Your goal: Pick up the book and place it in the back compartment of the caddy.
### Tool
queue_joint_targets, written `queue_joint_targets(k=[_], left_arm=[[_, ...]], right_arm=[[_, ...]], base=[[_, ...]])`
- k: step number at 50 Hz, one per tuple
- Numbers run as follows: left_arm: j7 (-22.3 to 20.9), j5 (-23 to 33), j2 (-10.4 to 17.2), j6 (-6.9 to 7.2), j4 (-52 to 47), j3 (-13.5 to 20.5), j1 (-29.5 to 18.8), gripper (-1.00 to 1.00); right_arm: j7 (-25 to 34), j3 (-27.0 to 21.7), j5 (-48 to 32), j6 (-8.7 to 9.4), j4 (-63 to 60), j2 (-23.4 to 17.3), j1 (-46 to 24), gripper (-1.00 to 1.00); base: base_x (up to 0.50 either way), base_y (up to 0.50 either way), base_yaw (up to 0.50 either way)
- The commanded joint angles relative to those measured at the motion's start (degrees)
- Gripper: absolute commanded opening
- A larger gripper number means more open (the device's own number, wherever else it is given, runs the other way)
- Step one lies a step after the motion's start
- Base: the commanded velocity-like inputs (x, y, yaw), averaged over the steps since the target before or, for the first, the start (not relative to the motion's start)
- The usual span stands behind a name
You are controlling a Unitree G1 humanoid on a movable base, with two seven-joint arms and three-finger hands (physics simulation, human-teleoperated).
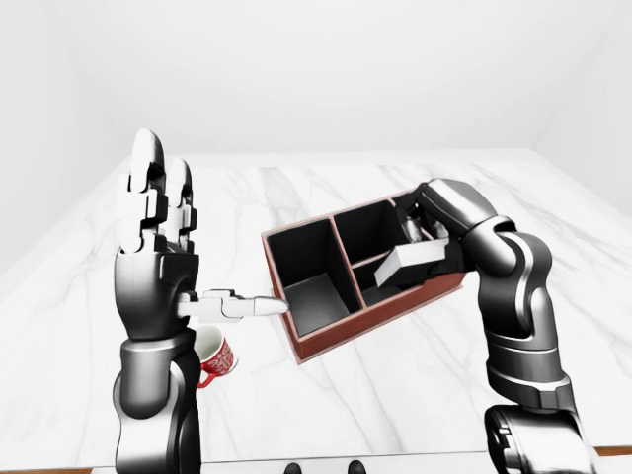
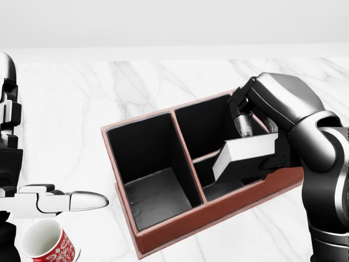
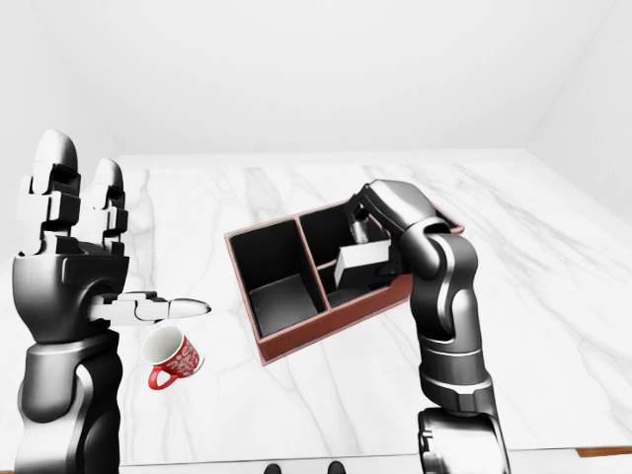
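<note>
The caddy (image 2: 180, 228) is a reddish-brown box with black insides on the marble table. It has one long compartment on the left and two smaller ones in the middle and another on the right. My right hand (image 2: 260, 143) is shut on the book (image 2: 248, 155), a pale grey-white block. It holds the book tilted over the two middle compartments. The book's lower left end dips toward the lower middle compartment and hides part of the divider. My left hand (image 1: 173, 247) is raised at the left, open and empty, with fingers up and thumb pointing at the caddy.
A red-and-white patterned mug (image 3: 173, 357) lies on its side on the table below my left hand, left of the caddy. The white marble table (image 1: 395, 395) runs to a pale wall at the top; its near edge shows at the bottom.
</note>
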Motion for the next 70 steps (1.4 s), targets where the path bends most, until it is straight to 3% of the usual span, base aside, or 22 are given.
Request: queue_joint_targets(k=[1,41,70], left_arm=[[-0.02,-0.03,-0.02,0.00,-0.30,-0.02,0.06,1.00],[0.01,-0.01,-0.10,0.00,-0.59,-0.25,0.09,1.00],[-0.17,0.46,-0.33,0.00,-0.75,-0.86,0.82,1.00]], right_arm=[[-0.01,0.30,0.23,0.00,3.24,0.21,-2.63,-1.00],[-0.01,1.80,1.60,0.00,14.98,0.78,-7.34,-1.00],[-5.26,1.98,3.29,0.00,20.57,0.36,-9.34,-1.00]], base=[[0.00,0.00,0.00],[0.00,0.00,0.00],[0.00,0.00,0.00]])
